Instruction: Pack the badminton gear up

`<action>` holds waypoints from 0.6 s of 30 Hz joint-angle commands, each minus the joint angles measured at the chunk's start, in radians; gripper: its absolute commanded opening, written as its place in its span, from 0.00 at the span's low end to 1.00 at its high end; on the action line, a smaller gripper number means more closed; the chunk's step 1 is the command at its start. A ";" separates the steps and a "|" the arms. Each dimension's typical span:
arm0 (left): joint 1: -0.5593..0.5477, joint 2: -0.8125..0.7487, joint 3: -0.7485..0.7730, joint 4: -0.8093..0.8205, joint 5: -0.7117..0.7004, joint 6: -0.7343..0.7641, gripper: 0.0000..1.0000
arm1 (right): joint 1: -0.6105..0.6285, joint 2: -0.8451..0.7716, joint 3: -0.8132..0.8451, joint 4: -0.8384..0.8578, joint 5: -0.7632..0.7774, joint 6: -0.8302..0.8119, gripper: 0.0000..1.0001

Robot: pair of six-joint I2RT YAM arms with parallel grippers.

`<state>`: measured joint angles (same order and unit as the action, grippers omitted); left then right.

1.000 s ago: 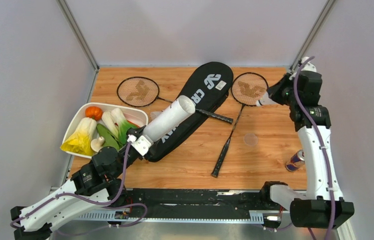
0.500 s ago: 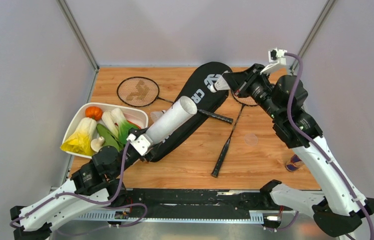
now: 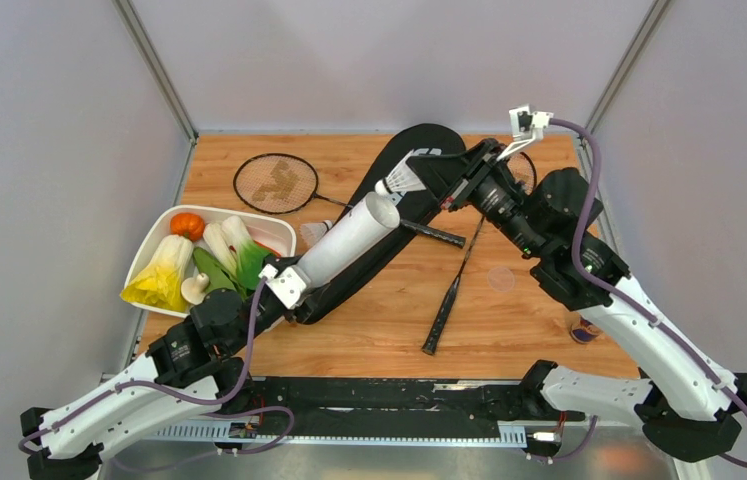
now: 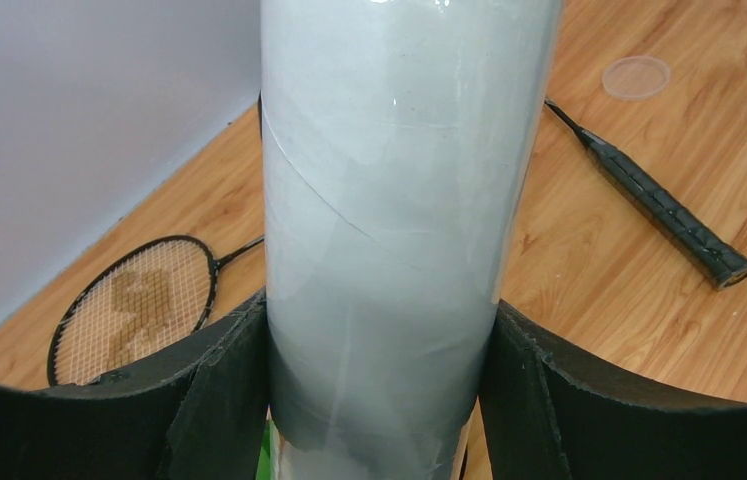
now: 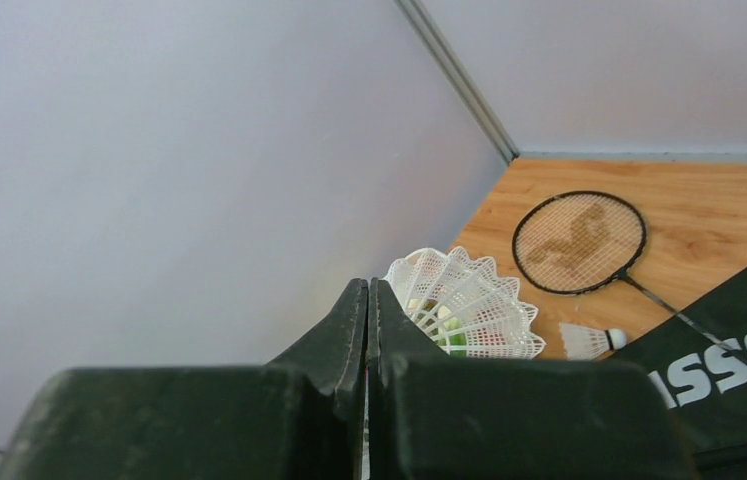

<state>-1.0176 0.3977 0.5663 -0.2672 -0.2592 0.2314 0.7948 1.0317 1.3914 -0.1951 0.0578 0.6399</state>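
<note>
White and long, the tube (image 3: 344,243) is clamped at its lower end by the left pincer (image 3: 287,287), whose two pads press against its sides. It is held slanted above the near-left part of the counter (image 3: 539,250), its open mouth raised toward the far-right corner. That tilt looks meant to offer the mouth to the other arm.

The right pincer (image 3: 429,177) is closed on a shuttlecock (image 3: 405,179) and holds it in the air just beside the tube mouth, cork end leading and not yet inside. I judge the step in hand to be feeding it into the tube.

Counted, there are two shuttlecocks. One is gripped; the second shuttlecock (image 3: 315,231) lies on the counter between the tray (image 3: 234,210) and the bag (image 3: 404,195).

There are two rackets. The first racket (image 3: 275,183) has its head near the far edge, left of the bag, and its shaft runs onto the bag. The second racket (image 3: 446,305) points its handle at the near edge around the middle, and its head is mostly hidden under the right arm.

There is one black bag, lying diagonally from the middle of the far edge toward the near-left corner, under the tube. There is also one tube, one clear round lid (image 3: 500,278), one tray of vegetables by the left edge, and one can (image 3: 581,331), half hidden, near the right edge.
</note>
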 commanded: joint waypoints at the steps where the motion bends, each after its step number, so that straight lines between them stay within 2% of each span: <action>1: 0.002 -0.004 0.060 0.087 0.014 -0.024 0.51 | 0.071 0.020 -0.035 0.074 0.019 0.027 0.00; 6: 0.002 -0.010 0.058 0.089 0.012 -0.026 0.51 | 0.156 0.028 -0.080 0.078 0.056 0.024 0.00; 18: 0.002 -0.032 0.028 0.101 0.006 0.005 0.51 | 0.184 -0.060 -0.149 0.078 0.067 0.050 0.00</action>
<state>-1.0142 0.3927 0.5667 -0.2703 -0.2638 0.2222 0.9741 1.0306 1.2423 -0.1417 0.1051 0.6788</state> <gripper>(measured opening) 0.719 0.003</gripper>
